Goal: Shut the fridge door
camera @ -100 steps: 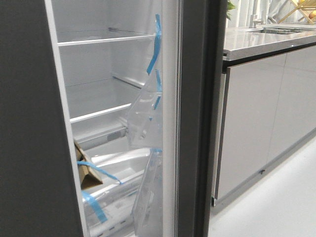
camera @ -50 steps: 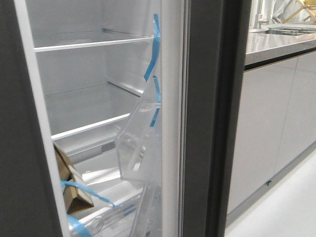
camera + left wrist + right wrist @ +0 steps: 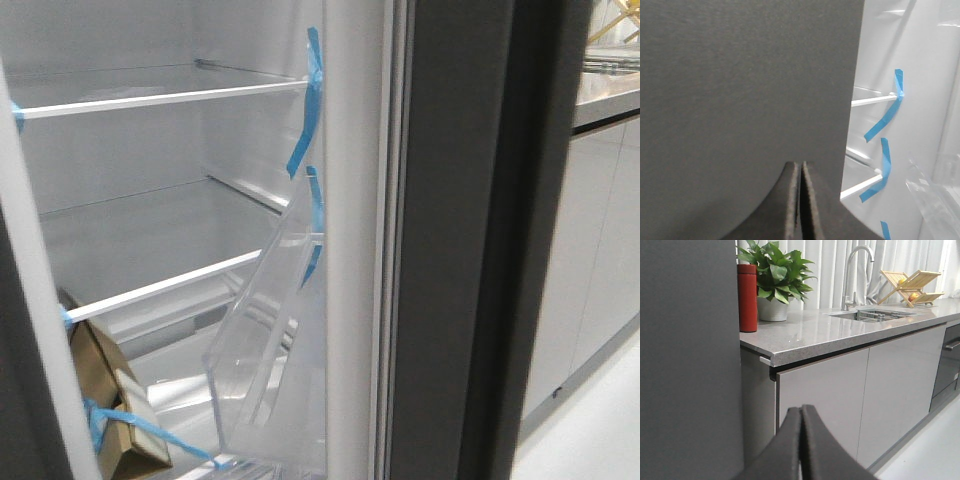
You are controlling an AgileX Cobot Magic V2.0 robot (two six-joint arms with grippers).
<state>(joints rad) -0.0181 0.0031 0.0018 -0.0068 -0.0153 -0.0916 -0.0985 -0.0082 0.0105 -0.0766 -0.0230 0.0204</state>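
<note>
Meanwhile the fridge door (image 3: 470, 240) stands ajar at frame centre-right; left gripper (image 3: 799, 200) and right gripper (image 3: 801, 440) pressed closed, holding nothing

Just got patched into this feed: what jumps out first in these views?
The fridge door stands open, edge-on in the middle of the front view, with a clear bin and blue tape strips on its white lining. Left of it are bare white shelves and a taped cardboard box at the bottom. Both tools are shut: the left tool faces a dark grey panel, the right tool the kitchen counter.
</note>
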